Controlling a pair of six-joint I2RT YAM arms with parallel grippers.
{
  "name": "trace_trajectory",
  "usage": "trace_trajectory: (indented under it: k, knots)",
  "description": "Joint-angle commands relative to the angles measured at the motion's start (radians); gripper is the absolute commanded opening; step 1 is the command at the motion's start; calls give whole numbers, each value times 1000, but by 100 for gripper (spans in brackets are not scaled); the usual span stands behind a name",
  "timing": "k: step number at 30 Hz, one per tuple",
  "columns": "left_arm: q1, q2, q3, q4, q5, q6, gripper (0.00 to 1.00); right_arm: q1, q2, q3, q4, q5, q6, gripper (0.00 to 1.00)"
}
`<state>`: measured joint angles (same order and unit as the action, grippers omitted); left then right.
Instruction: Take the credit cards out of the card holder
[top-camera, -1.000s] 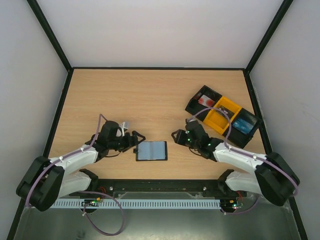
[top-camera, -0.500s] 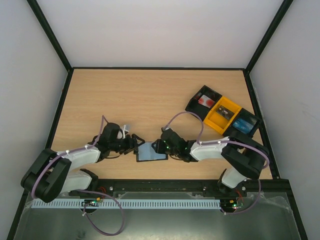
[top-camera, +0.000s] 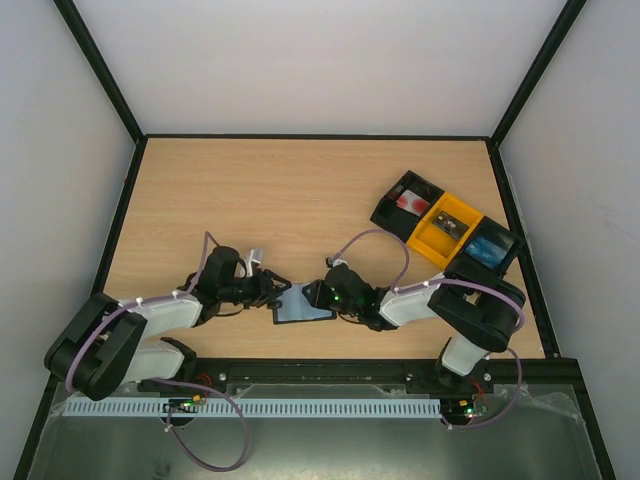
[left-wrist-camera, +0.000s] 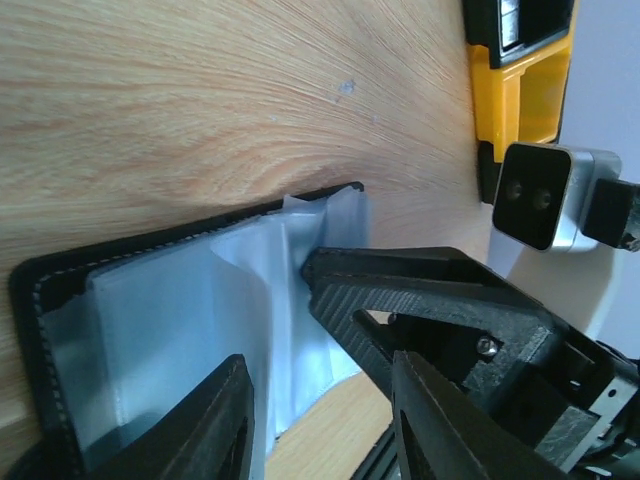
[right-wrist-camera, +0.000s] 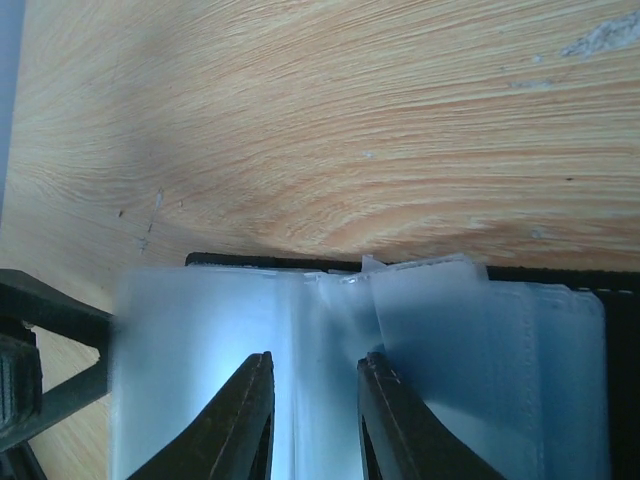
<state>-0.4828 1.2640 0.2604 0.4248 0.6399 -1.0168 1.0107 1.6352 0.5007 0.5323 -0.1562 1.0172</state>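
1. The left gripper (top-camera: 274, 288) lies low over the table (top-camera: 300, 180), near the front edge and left of centre, pointing right at the card holder's left end. In the left wrist view its two fingers (left-wrist-camera: 225, 420) stand wide apart and hold nothing, with the pale sleeves just beyond their tips.
2. The card holder (top-camera: 303, 306) lies opened flat between the two grippers, pale inner panels facing up. Its long axis runs left to right, nearly parallel to the table's near edge, with the right end tipped slightly away.
3. The credit cards (right-wrist-camera: 450, 310) sit inside the translucent sleeves. Single cards cannot be told from the sleeves. One small pale corner pokes past the holder's far black edge.
4. The right gripper (top-camera: 316, 293) points left and sits over the holder's right end. Its fingers (right-wrist-camera: 245, 420) are parted by a narrow gap above the pale panels; nothing is clearly pinched.
5. Far right, well apart, sits a black-and-yellow tray (top-camera: 436, 240), its long axis running diagonally. It holds a red-and-white object (top-camera: 411, 200) and a blue object (top-camera: 484, 249).
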Motion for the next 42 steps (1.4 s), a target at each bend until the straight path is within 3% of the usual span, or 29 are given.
trace_trajectory:
  k: [1, 7, 15, 19, 24, 31, 42]
  knots:
    - [-20, 19, 10, 58, 35, -31, 40, 9, 48, -34, -51, 18, 14, 25]
    - [-29, -20, 39, 17, 34, -18, 42, 9, 38, -37, -51, 23, 6, 25]
    - [-21, -135, 96, -333, -192, 126, 71, 11, 46, -46, -46, 23, 3, 25]
    - [-13, -109, 82, -344, -204, 142, 78, 9, 44, -51, -37, 21, 4, 25]
    - [-13, -61, 80, -317, -193, 145, 79, 9, 41, -46, -43, 19, -1, 25]
    - [-13, -9, 72, -229, -134, 125, 71, 9, 36, -40, -52, 21, -5, 25]
    - [-14, 4, 55, -141, -66, 76, 40, 10, 44, -39, -48, 22, -7, 25]
